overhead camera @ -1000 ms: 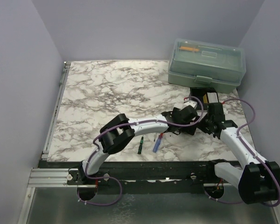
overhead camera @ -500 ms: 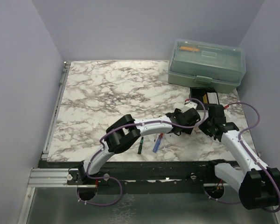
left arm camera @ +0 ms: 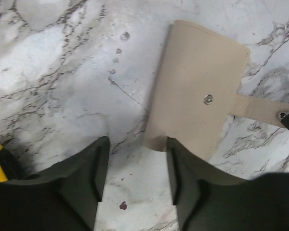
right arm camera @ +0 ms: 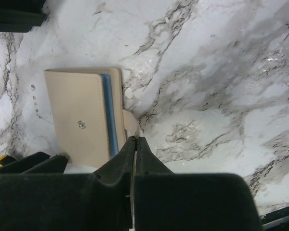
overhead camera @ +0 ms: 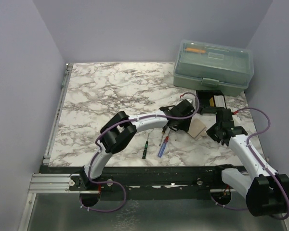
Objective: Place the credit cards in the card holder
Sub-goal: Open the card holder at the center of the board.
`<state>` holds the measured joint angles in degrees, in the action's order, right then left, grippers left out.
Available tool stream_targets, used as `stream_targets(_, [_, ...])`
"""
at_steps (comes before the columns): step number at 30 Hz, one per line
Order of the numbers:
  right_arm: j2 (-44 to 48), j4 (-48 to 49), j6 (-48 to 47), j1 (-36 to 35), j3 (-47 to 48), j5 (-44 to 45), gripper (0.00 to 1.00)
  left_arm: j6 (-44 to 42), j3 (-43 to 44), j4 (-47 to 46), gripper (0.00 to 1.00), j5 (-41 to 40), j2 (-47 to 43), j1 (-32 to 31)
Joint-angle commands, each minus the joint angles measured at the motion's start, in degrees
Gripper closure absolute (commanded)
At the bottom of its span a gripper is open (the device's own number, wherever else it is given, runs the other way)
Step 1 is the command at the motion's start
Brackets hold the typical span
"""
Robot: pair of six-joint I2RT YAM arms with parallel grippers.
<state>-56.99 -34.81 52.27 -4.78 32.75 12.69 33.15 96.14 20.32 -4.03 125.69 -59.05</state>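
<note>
The card holder is a tan fold-over wallet lying flat on the marble, its snap facing up and its strap stretched out to one side. Along the holder, a thin blue credit card edge shows in the fold. My right gripper is shut on the strap's end. My left gripper is open over bare marble just short of the holder, nothing between its fingers; one fingertip overlaps the holder's near edge. From above, the holder lies between the left gripper and the right gripper.
A translucent green toolbox stands at the back right, with a black and yellow object in front of it. Three small screwdrivers lie near the table's front edge, under the left arm.
The left gripper has drawn back leftward off the card holder, uncovering it, and its jaws have narrowed. The right gripper has stayed shut on the strap.
</note>
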Motion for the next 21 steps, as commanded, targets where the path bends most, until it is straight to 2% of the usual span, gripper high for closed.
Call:
stream_targets(1, [3.2, 0.7, -4.8, 0.4, 2.6, -3.2, 1.0, 1.6, -2.7, -2.6, 0.36, 11.1, -6.2, 1.3])
stream_targets(5, [8.1, 6.2, -11.7, 0.4, 3.6, -9.2, 1.0, 1.4, -4.0, -4.5, 0.21, 16.4, -8.3, 2.0])
stream_targets(9, [4.0, 5.0, -12.7, 0.4, 7.1, -11.3, 1.0, 1.3, -4.0, -6.8, 0.13, 21.6, -7.8, 3.1])
stream_targets(13, [2.7, 6.4, -12.6, 0.4, 7.0, -12.3, 1.0, 3.2, -2.5, -8.2, 0.12, 23.7, -5.0, 3.4])
stream_targets(18, [3.2, 5.5, -13.8, 0.4, 8.2, -14.3, 1.0, 4.8, -1.3, -9.1, 0.18, 23.1, -2.5, 3.4])
stream_targets(21, [3.6, 5.0, -13.7, 0.4, 8.4, -15.0, 1.0, 5.1, -1.6, -9.1, 0.18, 21.7, -2.6, 3.4])
